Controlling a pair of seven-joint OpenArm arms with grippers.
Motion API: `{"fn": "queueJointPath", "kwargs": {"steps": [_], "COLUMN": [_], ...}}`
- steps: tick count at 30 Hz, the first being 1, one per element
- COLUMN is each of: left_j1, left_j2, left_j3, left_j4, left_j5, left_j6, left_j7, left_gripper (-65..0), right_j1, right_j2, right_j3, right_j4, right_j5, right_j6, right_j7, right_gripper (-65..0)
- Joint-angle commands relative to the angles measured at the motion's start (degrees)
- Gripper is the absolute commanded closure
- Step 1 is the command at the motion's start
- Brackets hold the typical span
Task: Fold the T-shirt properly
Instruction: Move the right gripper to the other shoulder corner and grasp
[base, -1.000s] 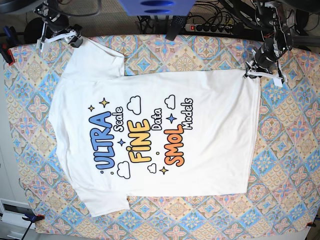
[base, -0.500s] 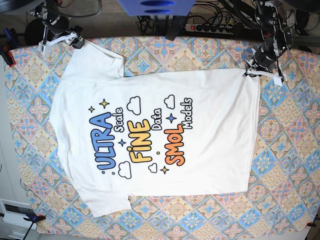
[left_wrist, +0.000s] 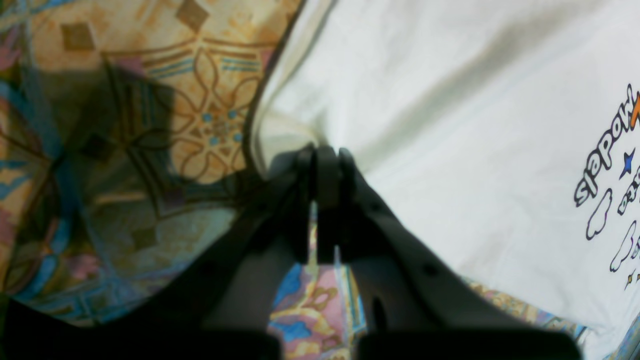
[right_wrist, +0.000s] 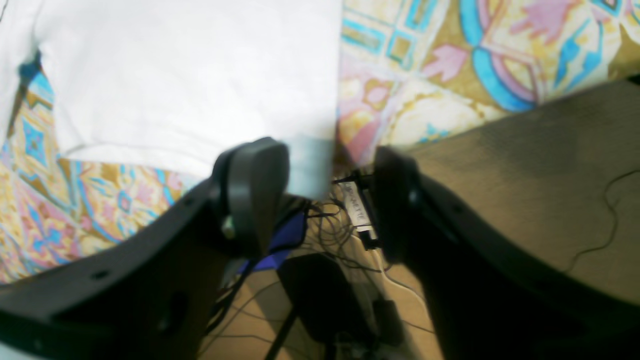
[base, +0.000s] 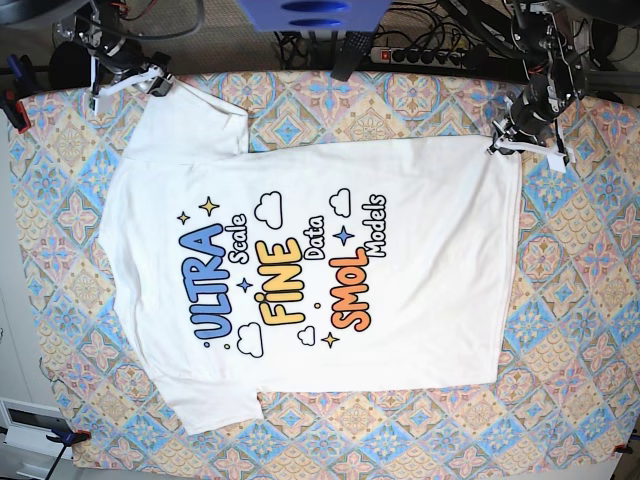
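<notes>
- Left gripper (left_wrist: 325, 155): jaws pressed together, pinching a corner of the white T-shirt (base: 310, 260) where the cloth bunches up at the fingertips.
- In the base view, same gripper (base: 500, 145) seen at roughly 2 o'clock, clamped on the shirt's hem corner at the far right.
- Right gripper (right_wrist: 320, 195): jaws spread wide, one dark finger (right_wrist: 252, 192) at each side of a gap, the edge of a white sleeve lying between them; contact with the pads not clear from the wrist view.
- In the base view, that gripper (base: 150, 80) poised at about 10 o'clock, at the end of the upper sleeve.
- T-shirt spread flat, print side up, across the middle of the patterned tablecloth (base: 560, 300); collar end toward 9 o'clock, hem toward 3 o'clock.
- Print (base: 285, 275) reading "ULTRA Scale FINE Data SMOL Models" in blue, yellow and orange, ringed by small clouds and stars, lettering running sideways.
- Second sleeve jutting out toward 7 o'clock, near the cloth's lower edge.
- Beyond the table's far edge, at 12 o'clock: a power strip (base: 425, 57) with cables and a blue object (base: 310, 17).
- Orange clamps (base: 12, 105) gripping the tablecloth at the left edge.
</notes>
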Motion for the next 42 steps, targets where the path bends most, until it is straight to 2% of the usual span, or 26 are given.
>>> {"fn": "queueJointPath", "kwargs": {"steps": [1,11,21,39,42], "left_j1": [0.0,0.0,-0.1,-0.1,-0.1], "left_j2": [-0.6,-0.6,-0.6,-0.5,-0.5], "left_j3": [-0.2,-0.2,-0.2,-0.2,-0.2], "left_j4": [0.6,0.6,0.5,0.5,0.5], "left_j5": [0.0,0.2,0.2,0.2,0.2], "left_j6": [-0.1,-0.1,-0.1,-0.1,-0.1], "left_j7": [-0.1,-0.2,-0.2,-0.2,-0.2], "left_gripper": [0.0,0.0,0.0,0.0,0.0], "right_j1": [2.4,1.4,-0.4,-0.1,-0.3], "right_j2": [-1.1,-1.1,-0.8,-0.8,-0.8], "right_j3": [-2.6,-5.4,-3.4,-2.8,-0.9], "right_j4": [-0.1,5.4,9.5,7.4,6.1], "right_j5": [4.3,4.3,4.3,4.1,4.1], "right_j6": [4.1,4.1,4.1,4.1,4.1], "right_j7": [2.0,2.0,2.0,2.0,2.0], "right_gripper": [-30.3,-30.3,-30.3,-30.3,-30.3]}}
